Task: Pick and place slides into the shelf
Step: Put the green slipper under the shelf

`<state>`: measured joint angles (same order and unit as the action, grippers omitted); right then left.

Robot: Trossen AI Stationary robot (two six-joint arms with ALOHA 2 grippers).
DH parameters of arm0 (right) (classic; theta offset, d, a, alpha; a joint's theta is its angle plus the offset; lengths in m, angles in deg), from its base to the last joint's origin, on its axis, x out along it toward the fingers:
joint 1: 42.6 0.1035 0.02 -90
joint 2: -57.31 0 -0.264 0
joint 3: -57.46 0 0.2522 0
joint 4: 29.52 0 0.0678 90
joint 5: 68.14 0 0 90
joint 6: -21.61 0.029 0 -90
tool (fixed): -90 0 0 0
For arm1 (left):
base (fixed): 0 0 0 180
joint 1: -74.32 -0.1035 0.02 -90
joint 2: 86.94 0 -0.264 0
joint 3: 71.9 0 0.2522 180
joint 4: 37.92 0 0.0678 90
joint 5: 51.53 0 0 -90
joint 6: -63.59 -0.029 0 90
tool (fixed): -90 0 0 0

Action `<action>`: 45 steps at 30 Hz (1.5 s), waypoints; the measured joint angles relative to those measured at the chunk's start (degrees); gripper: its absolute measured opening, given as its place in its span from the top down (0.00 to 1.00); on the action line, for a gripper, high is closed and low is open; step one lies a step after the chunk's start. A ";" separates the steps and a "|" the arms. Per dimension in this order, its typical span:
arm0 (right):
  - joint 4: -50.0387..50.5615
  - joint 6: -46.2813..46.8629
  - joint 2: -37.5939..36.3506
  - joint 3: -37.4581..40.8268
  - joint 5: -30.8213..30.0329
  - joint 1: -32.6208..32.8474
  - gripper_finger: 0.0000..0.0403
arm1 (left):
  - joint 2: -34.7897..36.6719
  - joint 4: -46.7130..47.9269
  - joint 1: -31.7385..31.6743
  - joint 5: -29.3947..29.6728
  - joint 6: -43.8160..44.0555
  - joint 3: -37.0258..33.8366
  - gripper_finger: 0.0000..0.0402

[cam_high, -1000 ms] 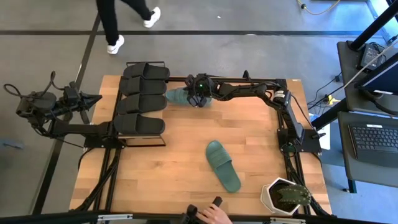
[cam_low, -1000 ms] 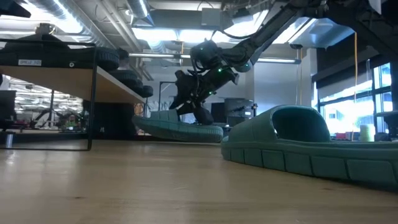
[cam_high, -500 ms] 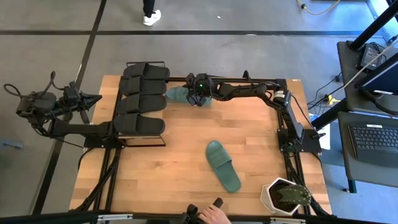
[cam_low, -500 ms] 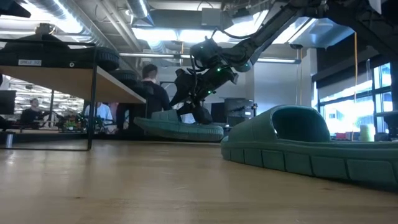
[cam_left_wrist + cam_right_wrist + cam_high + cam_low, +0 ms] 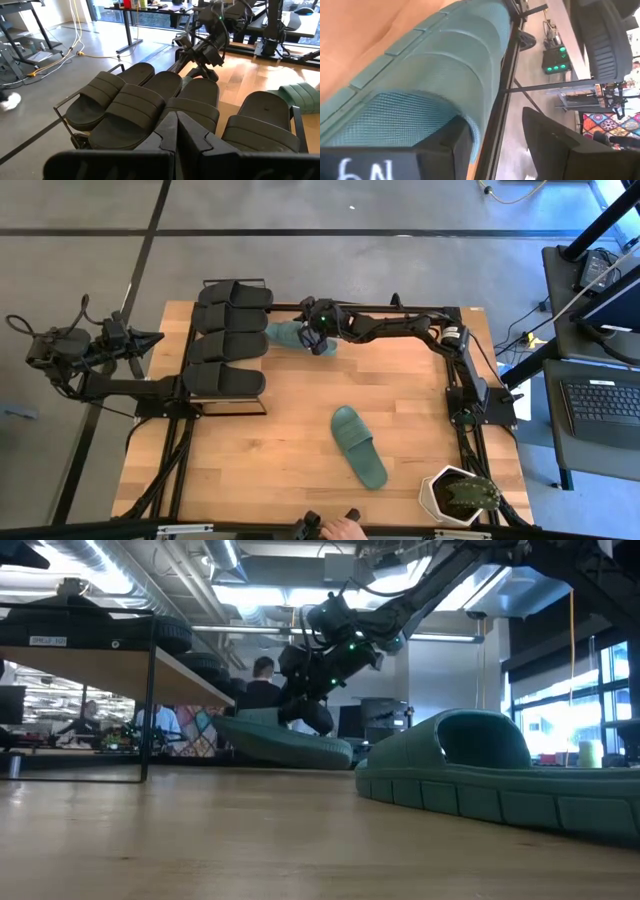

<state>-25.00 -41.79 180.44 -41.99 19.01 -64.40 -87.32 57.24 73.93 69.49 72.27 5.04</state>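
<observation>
Four black slides (image 5: pixel 230 340) lie side by side, soles down, on the shelf (image 5: pixel 262 408) at the table's far left. One teal slide (image 5: pixel 358 445) rests flat on its sole mid-table. The other teal slide (image 5: pixel 285 333) sits beside the shelf, tilted, under my right gripper (image 5: pixel 318 332), whose fingers stand apart in the right wrist view. My left gripper (image 5: pixel 152 338) waits shut off the table's left edge, level with the shelf. My right gripper comes at the teal slide (image 5: pixel 435 75) slanting down from the table's right. One finger (image 5: pixel 452 147) is tucked under the slide's teal edge (image 5: pixel 474 134); the other finger (image 5: pixel 555 145) stands clear across a gap. The slide's shelf-side end (image 5: pixel 228 722) is raised and its other end (image 5: pixel 340 754) stays low by the table.
The shelf's thin black frame (image 5: pixel 505 75) stands right beside the held slide. A potted plant (image 5: pixel 460 495) sits at the table's near right corner. A person's hand (image 5: pixel 335 528) shows at the near edge. People (image 5: pixel 260 685) move in the room beyond.
My right gripper has moved up a little and toward the shelf. The teal slide under it was already tilted a second ago; now its shelf-side end is tipped up a little more and it has shifted slightly toward the shelf, while its other end stays low.
</observation>
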 joint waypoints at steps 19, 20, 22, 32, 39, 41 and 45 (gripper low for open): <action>11.17 8.08 -0.15 0.02 4.78 1.44 0.58 | 0.00 0.00 0.01 0.00 0.12 0.01 1.00; 11.16 8.88 -0.15 0.02 4.76 1.69 0.58 | 0.00 0.00 0.00 0.00 0.14 0.01 1.00; 11.44 11.40 -0.29 0.02 4.56 2.22 0.58 | 0.01 0.00 0.00 0.00 0.14 0.01 1.00; 29.71 32.74 -9.83 0.04 1.06 3.02 0.58 | 0.00 0.00 -0.01 0.00 0.14 0.00 1.00; 50.82 47.91 -15.92 0.00 1.16 2.49 0.58 | 0.01 0.01 0.01 -0.01 0.14 0.01 1.00; 54.79 50.18 -15.67 0.02 1.20 2.49 0.58 | 0.00 0.00 0.01 0.00 0.14 0.01 1.00; 57.78 52.62 -12.93 0.02 1.16 2.47 0.58 | 0.00 0.00 0.00 0.01 0.14 0.01 1.00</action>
<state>32.79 10.83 167.51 -41.97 20.17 -61.93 -87.32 57.24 73.92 69.51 72.41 5.05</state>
